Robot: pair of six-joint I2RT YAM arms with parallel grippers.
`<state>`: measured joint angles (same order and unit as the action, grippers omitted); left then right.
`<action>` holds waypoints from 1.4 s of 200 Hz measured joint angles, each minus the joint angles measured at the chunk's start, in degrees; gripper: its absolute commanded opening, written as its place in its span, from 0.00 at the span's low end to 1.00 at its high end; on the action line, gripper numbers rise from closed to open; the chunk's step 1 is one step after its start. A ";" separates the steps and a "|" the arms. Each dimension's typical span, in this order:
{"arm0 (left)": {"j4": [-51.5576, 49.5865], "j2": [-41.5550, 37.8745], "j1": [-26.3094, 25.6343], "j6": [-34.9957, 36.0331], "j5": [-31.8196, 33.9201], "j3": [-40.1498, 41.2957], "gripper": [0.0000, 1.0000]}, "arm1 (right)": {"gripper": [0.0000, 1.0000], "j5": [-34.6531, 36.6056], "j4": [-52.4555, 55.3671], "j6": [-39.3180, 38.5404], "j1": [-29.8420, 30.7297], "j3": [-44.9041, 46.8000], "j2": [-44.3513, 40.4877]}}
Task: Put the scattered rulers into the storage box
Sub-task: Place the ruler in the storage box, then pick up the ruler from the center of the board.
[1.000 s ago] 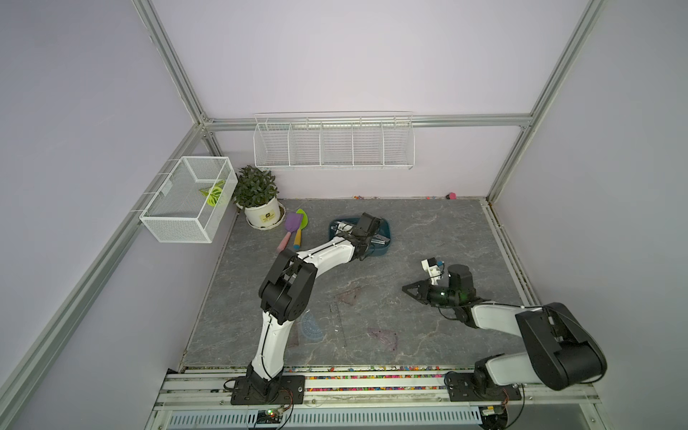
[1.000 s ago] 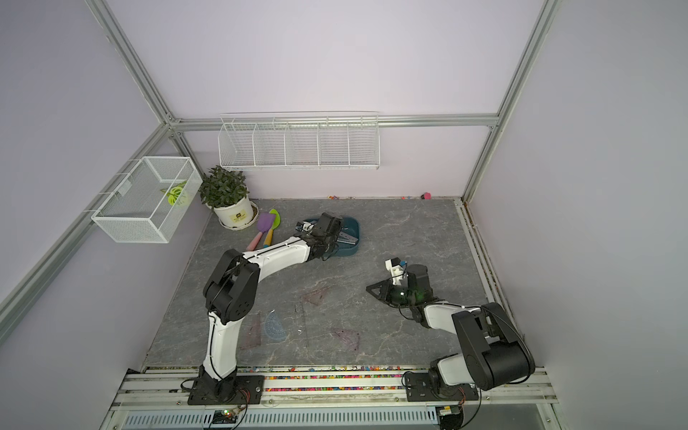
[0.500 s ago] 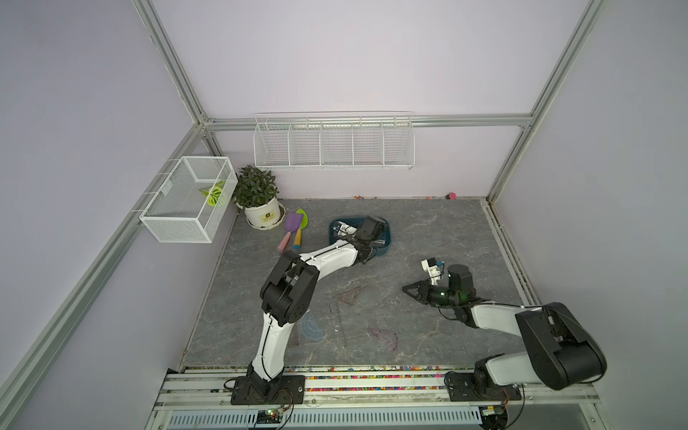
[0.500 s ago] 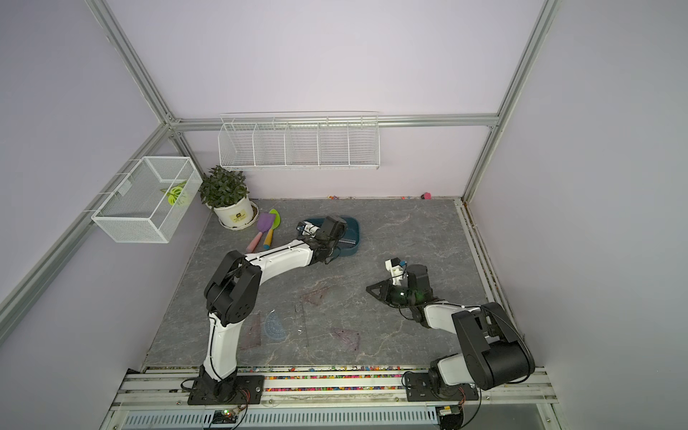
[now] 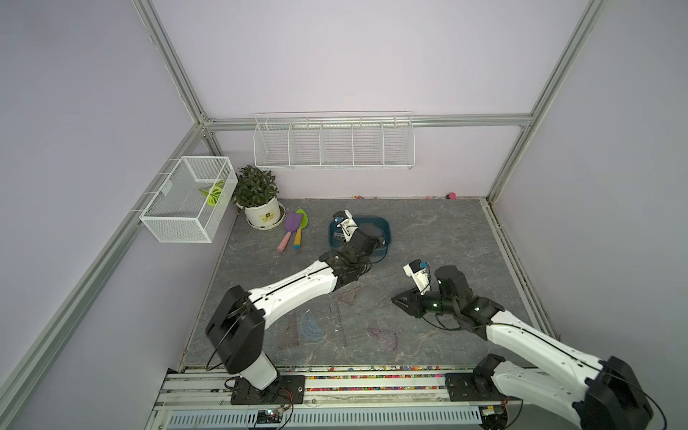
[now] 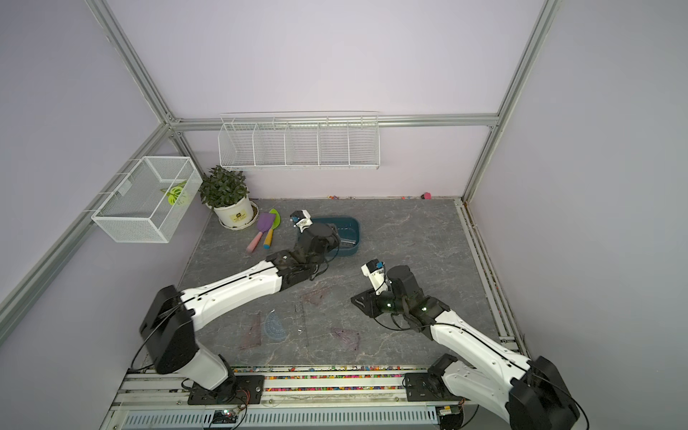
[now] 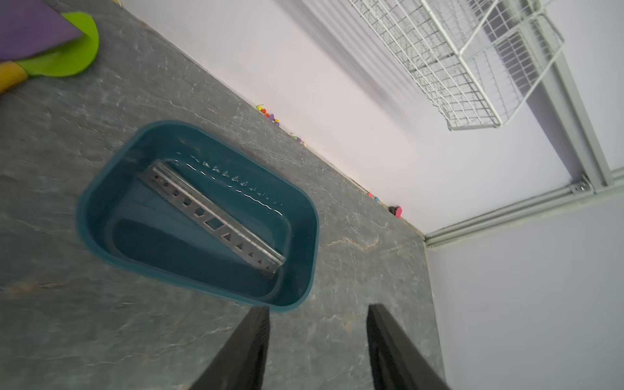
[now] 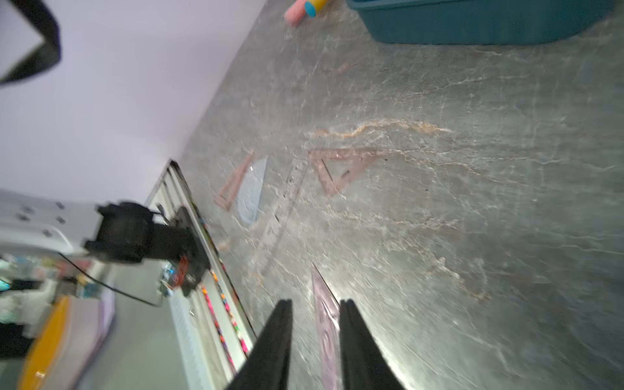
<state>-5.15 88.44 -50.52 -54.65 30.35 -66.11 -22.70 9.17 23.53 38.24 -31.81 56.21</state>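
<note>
Here, left end effector (image 7: 317, 308) wide, right end effector (image 8: 316, 302) narrowly parted, storage box (image 5: 383, 227) partly behind arm (image 5: 298, 290)

Grey marbled tabletop (image 5: 428, 231), level, walled at the back and both sides.

Back left corner: potted plant (image 5: 260, 212) standing upright on a saucer. Just right of it, purple shovel (image 5: 292, 225) and green shovel (image 5: 303, 220) lying flat, blades overlapping, handles toward the front.

Right of the shovels: storage box (image 7: 304, 216), sitting flat on the surface.

Front centre, well apart from the box: five rulers (image 6: 301, 320) lying flat.
- Brownish triangle (image 5: 350, 296), nearest the box.
- Straight strip (image 5: 337, 320), running front to back.
- Bluish protractor (image 5: 312, 327), just left of the strip.
- Narrow triangle (image 5: 290, 331), beside the protractor; contact not discernible.
- Second triangle (image 5: 383, 337), right of the strip.

Along the back wall: small coloured beads (image 5: 357, 196); pink object (image 5: 451, 195) near the right corner.
</note>
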 measured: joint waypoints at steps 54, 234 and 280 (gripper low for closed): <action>-3.87 -11.37 0.55 7.43 -8.70 15.08 0.60 | 0.68 19.02 14.60 -3.85 22.49 -4.48 7.45; -4.48 -14.91 6.40 9.31 -22.69 27.87 0.81 | 0.61 42.71 10.75 13.25 30.80 -9.38 31.06; -2.82 -11.37 7.04 9.40 -23.82 27.85 0.81 | 0.57 43.15 6.80 9.57 25.11 -9.79 32.63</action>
<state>-7.97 77.08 -43.48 -45.25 6.52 -38.26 20.45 15.97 33.10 63.35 -41.60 88.84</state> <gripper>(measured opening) 0.811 0.578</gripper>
